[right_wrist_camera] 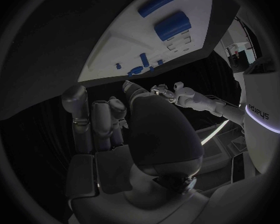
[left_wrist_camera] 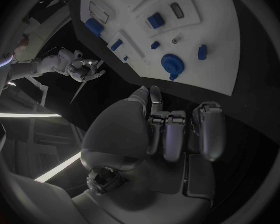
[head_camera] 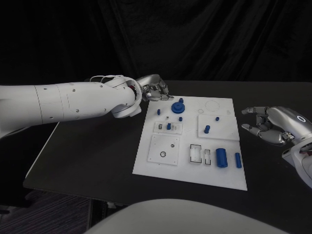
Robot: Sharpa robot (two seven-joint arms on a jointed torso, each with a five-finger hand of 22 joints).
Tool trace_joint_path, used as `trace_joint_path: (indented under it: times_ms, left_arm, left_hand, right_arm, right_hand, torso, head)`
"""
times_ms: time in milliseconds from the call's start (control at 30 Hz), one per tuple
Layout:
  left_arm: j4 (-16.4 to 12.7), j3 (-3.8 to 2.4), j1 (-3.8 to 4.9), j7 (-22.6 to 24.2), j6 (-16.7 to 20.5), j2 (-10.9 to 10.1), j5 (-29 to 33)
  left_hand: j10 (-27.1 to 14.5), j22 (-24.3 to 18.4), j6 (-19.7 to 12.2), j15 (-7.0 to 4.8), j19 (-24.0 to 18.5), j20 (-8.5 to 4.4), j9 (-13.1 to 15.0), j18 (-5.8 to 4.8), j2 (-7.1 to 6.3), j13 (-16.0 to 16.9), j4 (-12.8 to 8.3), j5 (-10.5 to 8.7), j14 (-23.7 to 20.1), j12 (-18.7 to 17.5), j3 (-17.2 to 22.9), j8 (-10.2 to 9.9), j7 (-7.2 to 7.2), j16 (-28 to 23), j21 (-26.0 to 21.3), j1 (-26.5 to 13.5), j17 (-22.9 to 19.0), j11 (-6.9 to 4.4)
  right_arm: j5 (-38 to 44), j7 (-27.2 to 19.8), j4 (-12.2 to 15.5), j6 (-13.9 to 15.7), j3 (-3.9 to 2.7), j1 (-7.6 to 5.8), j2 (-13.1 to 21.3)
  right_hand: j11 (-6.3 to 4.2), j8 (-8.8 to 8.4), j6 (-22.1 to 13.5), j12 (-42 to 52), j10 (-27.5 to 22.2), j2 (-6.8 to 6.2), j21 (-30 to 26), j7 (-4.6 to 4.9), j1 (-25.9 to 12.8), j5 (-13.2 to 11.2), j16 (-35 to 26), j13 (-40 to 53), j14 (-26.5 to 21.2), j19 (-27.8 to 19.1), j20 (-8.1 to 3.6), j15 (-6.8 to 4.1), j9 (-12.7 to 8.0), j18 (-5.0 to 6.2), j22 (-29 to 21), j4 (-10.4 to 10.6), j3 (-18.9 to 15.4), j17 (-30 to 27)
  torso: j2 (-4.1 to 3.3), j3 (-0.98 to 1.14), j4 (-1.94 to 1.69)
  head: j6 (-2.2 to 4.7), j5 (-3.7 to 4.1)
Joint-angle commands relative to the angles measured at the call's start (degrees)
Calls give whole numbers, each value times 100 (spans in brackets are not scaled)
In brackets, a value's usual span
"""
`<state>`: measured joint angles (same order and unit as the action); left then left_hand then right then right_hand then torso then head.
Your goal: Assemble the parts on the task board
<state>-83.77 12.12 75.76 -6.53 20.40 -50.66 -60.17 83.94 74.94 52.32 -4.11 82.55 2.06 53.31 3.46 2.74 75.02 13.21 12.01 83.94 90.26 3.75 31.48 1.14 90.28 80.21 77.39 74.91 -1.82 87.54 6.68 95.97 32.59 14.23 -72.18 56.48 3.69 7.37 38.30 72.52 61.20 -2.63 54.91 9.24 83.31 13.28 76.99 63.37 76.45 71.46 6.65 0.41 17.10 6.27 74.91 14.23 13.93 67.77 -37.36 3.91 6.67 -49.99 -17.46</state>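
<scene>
fingers (head_camera: 158,90) beside task board (head_camera: 226,176) edge

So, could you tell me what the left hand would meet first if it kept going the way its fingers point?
Most likely the round blue part at the far corner of the task board. The left hand hovers just off that corner; its height is unclear, so it might pass above.

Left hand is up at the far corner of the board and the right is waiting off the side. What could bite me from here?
The left hand hovers with curled fingers close to the round blue knob part at the far end of the task board; reaching in could clip it or the small blue pegs nearby. The board looks unfastened on the table, so a sideways push might shift it. The right hand sits beside the board's right edge and could nudge it when it moves in.
</scene>
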Motion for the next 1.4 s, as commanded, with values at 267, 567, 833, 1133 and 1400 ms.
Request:
trace_joint_path:
  times_ms: [267, 567, 833, 1133, 1400]
  left_arm:
    - [801, -5, 3, 519, 403, 405, -240]
    - [1600, -5, -90, 321, 33, 913, -291]
    - [1975, -5, -170, -121, -585, 1158, -482]
    - [1900, -6, -183, -791, -1265, 1137, -734]
    - [1776, -6, -185, -1077, -1560, 1079, -765]
  left_hand:
    - [606, 1148, -126, -20, -19, 15, -43, -75, 2, 1498, 104, -10, 606, -26, 69, -149, 61, -28, -34, 79, 1509, -13]
    - [606, 1121, -203, 19, -82, 44, -53, -57, 42, 1498, 253, -75, 606, -26, 60, -223, 115, -28, -106, -11, 1509, 34]
    - [606, 1133, -13, 51, -56, 87, -8, -64, 126, 1498, 348, -309, 606, -26, -220, -269, 133, -28, -59, -687, 1509, 61]
    - [606, 1171, 226, 4, 50, 53, 128, -91, 107, 1498, 342, -311, 606, -26, -535, -330, 79, -28, 65, -1155, 1509, 9]
    - [606, 1210, 362, -47, 159, 4, 244, -122, 94, 1498, 332, -215, 606, -26, -711, -354, 27, -28, 187, -1280, 1509, -43]
  right_arm:
    - [-1, -70, -59, 167, -3, 37, -13]
    - [-65, -138, -84, 198, -3, 65, -7]
    - [-76, -161, -82, 203, -3, 83, 11]
    - [-77, -176, -81, 191, -3, 104, 12]
    - [-78, -174, -78, 172, -3, 114, 23]
  right_hand:
    - [19, -9, 36, -28, -16, -10, -14, -11, 23, -10, -11, 2, -5, 14, 4, 2, -14, 89, 542, 6, 21, 13]
    - [19, -10, 47, -20, -4, -4, -15, -8, 47, 30, -2, 11, 5, 21, 2, 0, -27, 89, 544, -2, 41, 25]
    - [20, -9, 57, -18, -2, 2, -13, -6, 48, 48, 2, 11, 10, 26, 2, 0, -32, 88, 546, 2, 47, 31]
    - [22, -10, 65, -13, 6, 12, -14, -5, 49, 80, 7, 16, 16, 30, 2, 0, -40, 87, 548, 9, 58, 37]
    - [22, -15, 77, -8, 11, 27, -23, -4, 52, 144, 6, 19, 16, 35, 1, 0, -58, 87, 549, 20, 80, 33]
  torso:
    - [3, -23, -7]
    - [-5, -18, -3]
    - [-7, -20, 3]
    - [-11, -16, -1]
    - [-14, -20, -18]
  head:
    - [-1, 43]
    - [115, 74]
    - [257, 63]
    - [274, 38]
    - [253, 55]
